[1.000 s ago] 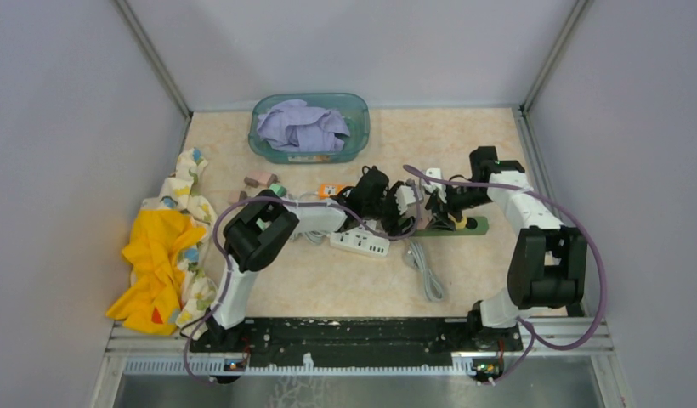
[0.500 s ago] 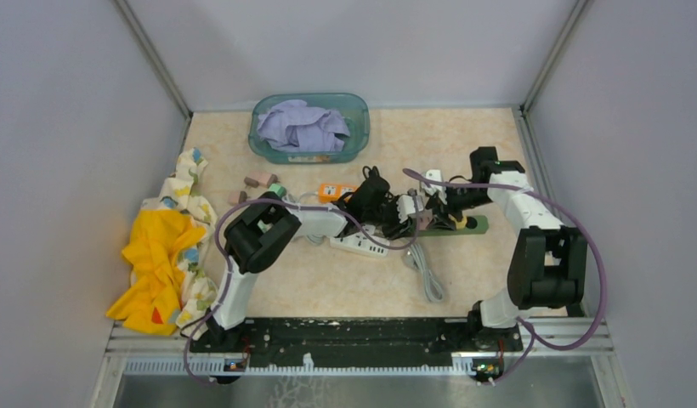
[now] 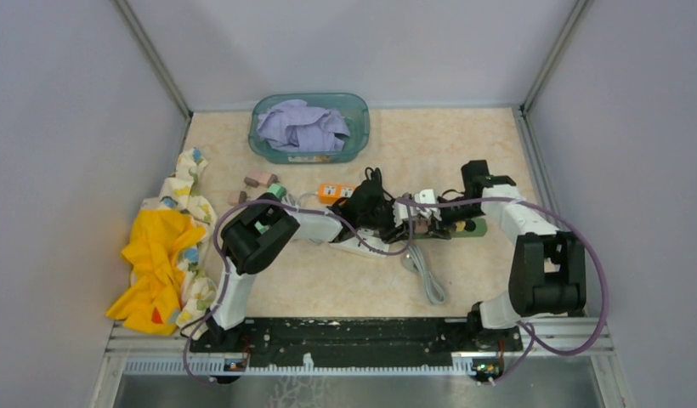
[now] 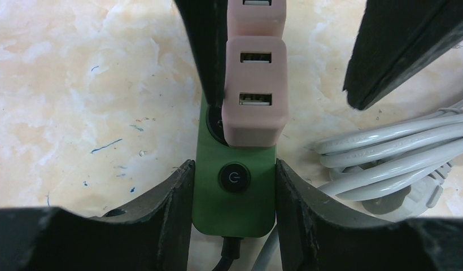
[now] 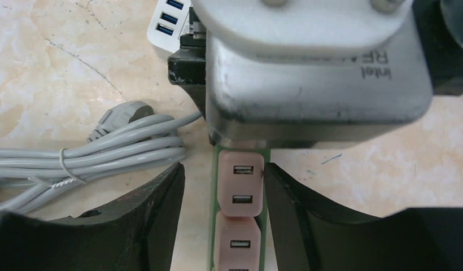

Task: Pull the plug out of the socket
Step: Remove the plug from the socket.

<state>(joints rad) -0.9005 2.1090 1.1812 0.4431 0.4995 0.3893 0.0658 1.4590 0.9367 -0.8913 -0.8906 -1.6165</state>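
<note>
Top external view: the beige marbled worktop (image 3: 464,144) carries a teal plastic basket (image 3: 363,119) at its back edge, filled with a crumpled lilac cloth (image 3: 301,126). A yellow patterned cloth (image 3: 158,246) lies heaped along the left wall. Both arms reach to the middle of the worktop and meet over a green socket strip (image 3: 469,228), which lies flat and runs left to right. A white socket strip (image 3: 366,246) sits just to its left under the left arm. A bundled grey cable (image 3: 426,272) lies just in front.

The left wrist view shows the left tool (image 4: 232,166) astride the end of the green strip that bears the round power button (image 4: 234,176). Both of its fingers (image 4: 173,220) press against the strip's long sides, so it is closed on the strip where it lies.

The pink plug (image 4: 254,107) is seated in the strip just beyond the button. It is a blocky, pale pink adapter with rounded corners and two USB ports in its top face, and it stands upright. A second pink plug (image 4: 256,14) of the same kind sits directly behind it.

The right tool (image 5: 222,167) comes from the opposite end and stands open astride the first plug. One of its fingers (image 5: 285,214) lies against the plug's side. The other stands apart from the plug, with worktop showing in the gap. It has hold of nothing.
</note>
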